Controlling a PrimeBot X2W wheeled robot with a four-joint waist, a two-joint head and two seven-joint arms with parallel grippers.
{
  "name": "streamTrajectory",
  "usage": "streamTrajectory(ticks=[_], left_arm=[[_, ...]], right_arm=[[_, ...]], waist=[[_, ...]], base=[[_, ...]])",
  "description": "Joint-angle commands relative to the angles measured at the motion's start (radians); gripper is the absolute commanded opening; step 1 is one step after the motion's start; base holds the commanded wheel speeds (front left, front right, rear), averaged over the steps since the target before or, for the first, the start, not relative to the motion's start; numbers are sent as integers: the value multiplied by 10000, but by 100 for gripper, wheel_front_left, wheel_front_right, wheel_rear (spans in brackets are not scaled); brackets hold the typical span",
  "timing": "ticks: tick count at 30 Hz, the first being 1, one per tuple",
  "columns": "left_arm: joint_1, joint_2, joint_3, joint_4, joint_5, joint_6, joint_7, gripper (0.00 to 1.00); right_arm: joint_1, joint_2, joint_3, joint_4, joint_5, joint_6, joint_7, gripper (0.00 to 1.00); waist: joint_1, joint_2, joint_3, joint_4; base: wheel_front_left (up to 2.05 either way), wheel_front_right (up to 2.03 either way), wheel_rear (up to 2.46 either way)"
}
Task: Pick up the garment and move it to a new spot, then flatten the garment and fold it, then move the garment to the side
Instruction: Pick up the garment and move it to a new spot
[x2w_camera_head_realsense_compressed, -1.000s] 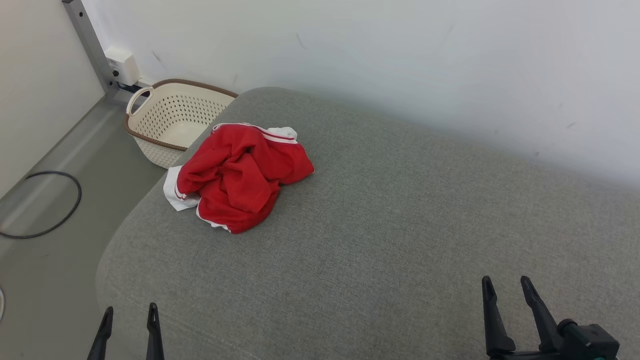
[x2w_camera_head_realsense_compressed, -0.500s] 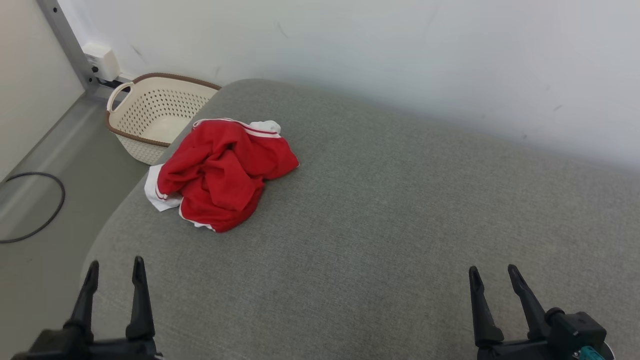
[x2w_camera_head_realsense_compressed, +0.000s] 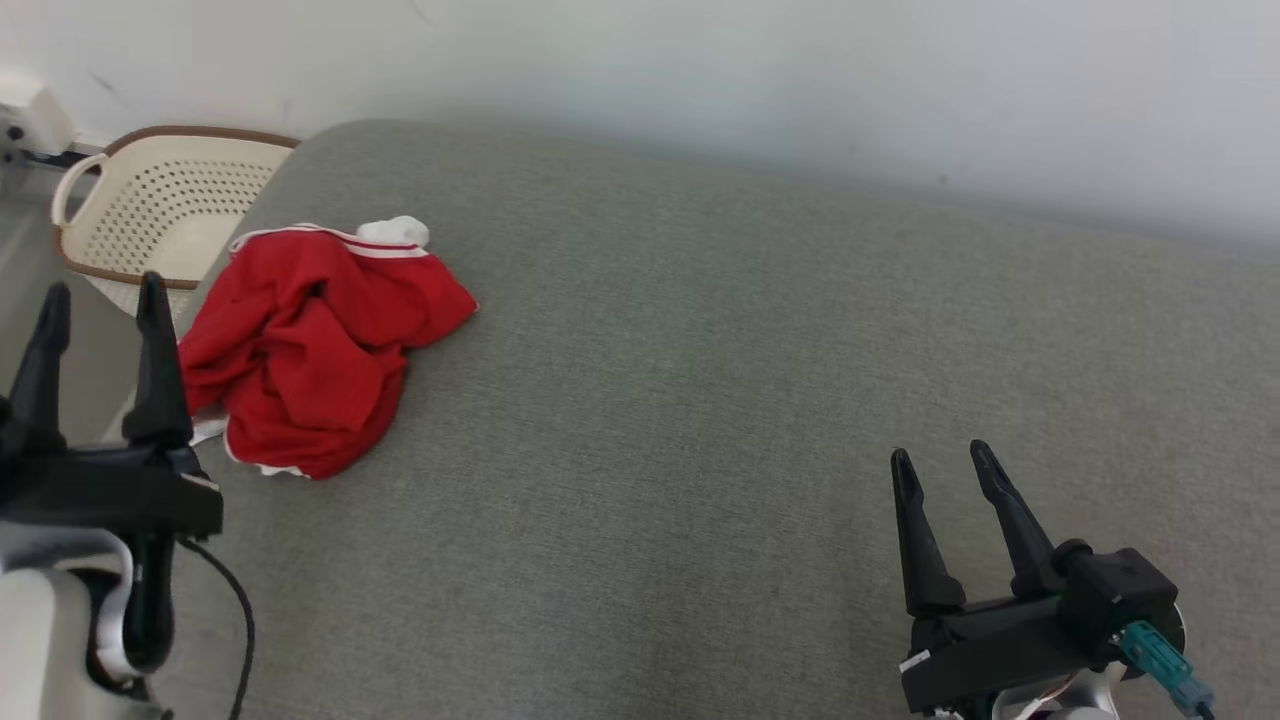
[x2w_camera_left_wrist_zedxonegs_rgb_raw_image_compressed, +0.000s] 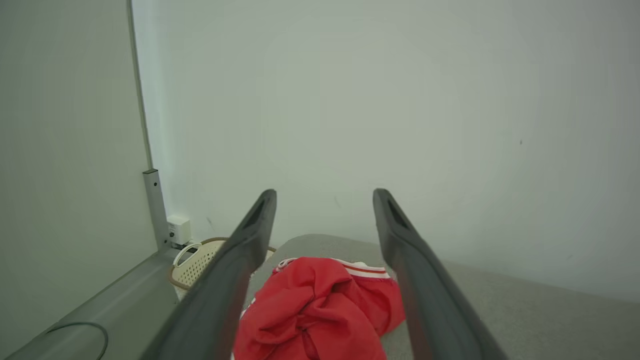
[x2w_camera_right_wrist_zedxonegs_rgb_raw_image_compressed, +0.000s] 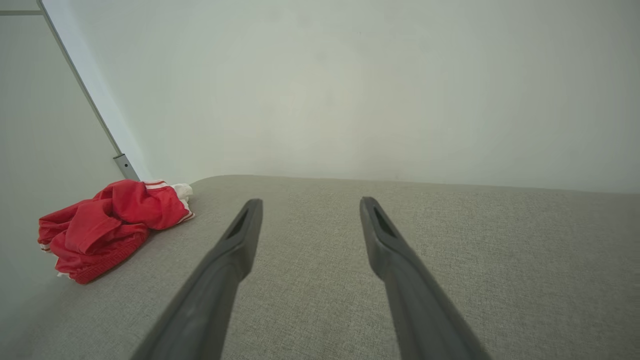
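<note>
Jaws wide; grey cushion (x2w_camera_head_realsense_compressed: 700, 400), white wall (x2w_camera_head_realsense_compressed: 700, 60).

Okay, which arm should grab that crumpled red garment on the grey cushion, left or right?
Left. The left tool stands open right beside the garment, which the left wrist view frames straight ahead. The right tool, also open, is far off across the cushion.

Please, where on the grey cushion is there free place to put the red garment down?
The wide middle of the cushion is bare, from the garment across to the right jaws and back to the wall. The left edge is crowded: the garment, the left jaws, and the basket just beyond it.
</note>
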Motion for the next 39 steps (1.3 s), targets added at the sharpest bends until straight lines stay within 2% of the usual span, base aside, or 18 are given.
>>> streamTrajectory(ticks=[1,3,6,8,18,35,39], left_arm=[[-528,103,66,259,-257,-97,158,100],[-942,363,37,580,-145,-191,343,100],[-1367,366,60,852,-338,-255,526,100],[-1701,647,64,1190,-208,-295,743,100],[-2735,1159,128,2962,-600,-586,1650,100],[-3642,1896,-46,6525,-796,-933,2530,100],[-3648,1989,-217,7230,-676,-857,2874,100]], right_arm=[[-197,-19,78,84,104,8,-119,100],[-345,-17,156,190,144,8,-211,100],[-476,-17,208,321,179,8,-337,100],[-560,-19,227,449,265,8,-465,100],[-870,-16,307,973,470,8,-883,100],[-1179,-14,343,1183,406,8,-1031,100],[-1178,-14,376,1205,404,8,-1044,100]], waist=[[-3,-1,610,-777],[-3,-1,750,-1038],[-3,-1,865,-1288],[-3,-1,954,-1528],[-3,-1,1183,-2501],[-3,-1,1481,-3366],[-3,-1,1520,-3463]], base=[[0,0,0],[0,0,0],[0,0,0],[0,0,0],[0,0,0],[0,0,0],[0,0,0]])
